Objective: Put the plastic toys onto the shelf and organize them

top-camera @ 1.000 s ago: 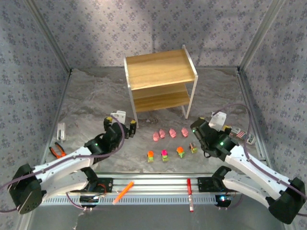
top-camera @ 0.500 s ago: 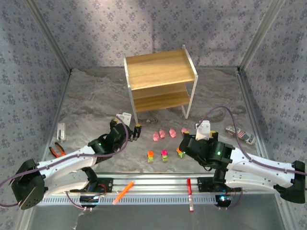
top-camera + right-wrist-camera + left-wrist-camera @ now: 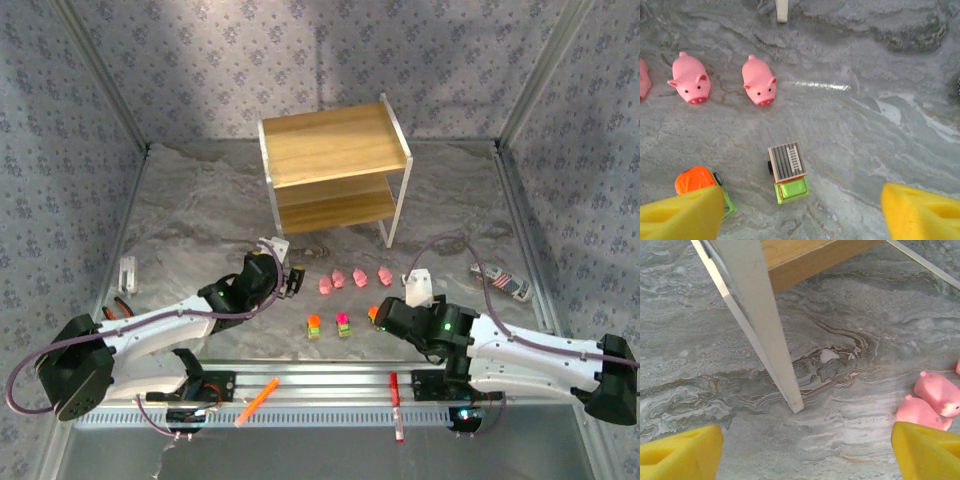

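Both claws spread, empty. Right gripper brackets the brown-topped truck; closing may knock the orange-topped truck beside it. Left gripper may strike the shelf leg

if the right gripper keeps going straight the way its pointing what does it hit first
Probably the striped-top blocky toy, seen just ahead between the right gripper's open fingers, slightly off centre. Depth is unclear, so it might touch the table beside it instead.

No text, label, brand or number can be read on the toys, the shelf or the table.
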